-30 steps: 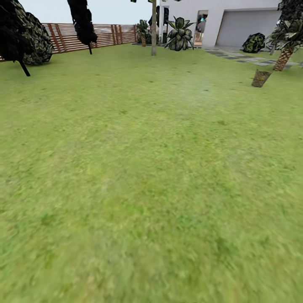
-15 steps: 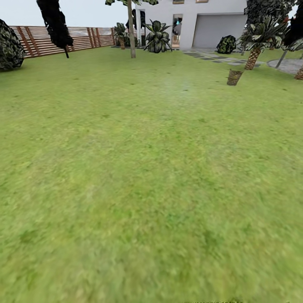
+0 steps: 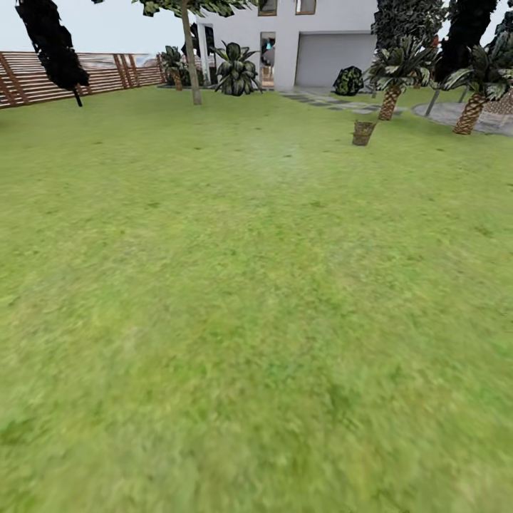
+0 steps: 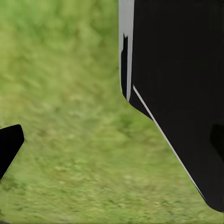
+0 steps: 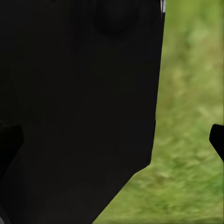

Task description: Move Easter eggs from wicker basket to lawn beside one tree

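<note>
1. Lawn (image 3: 242,299) of short, mottled green grass spreads across most of the head view, soft and blurred close by.
2. At far left a brown fence (image 3: 107,75) of horizontal wooden slats runs along the edge of the garden, with a dark-leaved, thin-trunked tree (image 3: 53,43) in front of it.
3. Further right stands a slim pale trunk (image 3: 191,60), then a spiky-leaved plant (image 3: 237,70) before the white house (image 3: 292,43) with its grey garage door (image 3: 335,60).
4. The wicker basket (image 3: 363,132), small, brown and woven, sits on the grass far off at upper right, tilted; its contents cannot be made out.
5. Just beyond the basket are palms (image 3: 392,78) with scaly trunks, a second one (image 3: 474,96) further right beside a grey paved patch (image 3: 463,114).
6. In the left wrist view a dark fingertip (image 4: 9,149) shows over grass beside a large black body part; whether that gripper is apart or together cannot be told.
7. In the right wrist view a dark fingertip (image 5: 217,140) shows against grass; its gripper's state cannot be told either.
</note>
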`<state>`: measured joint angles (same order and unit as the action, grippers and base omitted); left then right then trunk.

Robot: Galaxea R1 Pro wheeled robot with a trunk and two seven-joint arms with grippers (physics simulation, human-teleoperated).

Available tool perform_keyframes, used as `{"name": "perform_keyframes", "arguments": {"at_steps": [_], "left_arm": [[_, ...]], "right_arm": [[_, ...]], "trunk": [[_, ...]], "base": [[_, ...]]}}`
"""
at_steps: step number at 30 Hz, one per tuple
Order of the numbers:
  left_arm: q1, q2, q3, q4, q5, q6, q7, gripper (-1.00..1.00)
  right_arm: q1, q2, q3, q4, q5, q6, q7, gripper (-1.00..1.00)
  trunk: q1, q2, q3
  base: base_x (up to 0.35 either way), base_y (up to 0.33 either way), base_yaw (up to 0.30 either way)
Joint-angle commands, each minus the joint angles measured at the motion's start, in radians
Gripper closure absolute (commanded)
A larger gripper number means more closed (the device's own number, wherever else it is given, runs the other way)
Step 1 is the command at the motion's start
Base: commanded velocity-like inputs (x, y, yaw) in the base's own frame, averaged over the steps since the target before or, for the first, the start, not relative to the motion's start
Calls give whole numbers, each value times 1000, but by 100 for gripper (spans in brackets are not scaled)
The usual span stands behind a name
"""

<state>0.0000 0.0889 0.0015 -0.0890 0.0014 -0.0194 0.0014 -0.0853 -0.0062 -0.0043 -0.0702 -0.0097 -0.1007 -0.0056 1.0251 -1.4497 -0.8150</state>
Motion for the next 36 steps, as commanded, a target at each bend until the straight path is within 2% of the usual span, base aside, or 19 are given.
{"name": "perform_keyframes", "arguments": {"at_steps": [1,36], "left_arm": [[0,0,0,0,0,-2,0,-100],[0,0,0,0,0,-2,0,-100]], "right_arm": [[-1,0,0,1,-1,-4,-1,-100],[-1,-1,0,0,-1,-4,-1,-100]], "trunk": [[0,0,1],[0,0,42]], "base": [[0,0,-228],[0,0,-228]]}}
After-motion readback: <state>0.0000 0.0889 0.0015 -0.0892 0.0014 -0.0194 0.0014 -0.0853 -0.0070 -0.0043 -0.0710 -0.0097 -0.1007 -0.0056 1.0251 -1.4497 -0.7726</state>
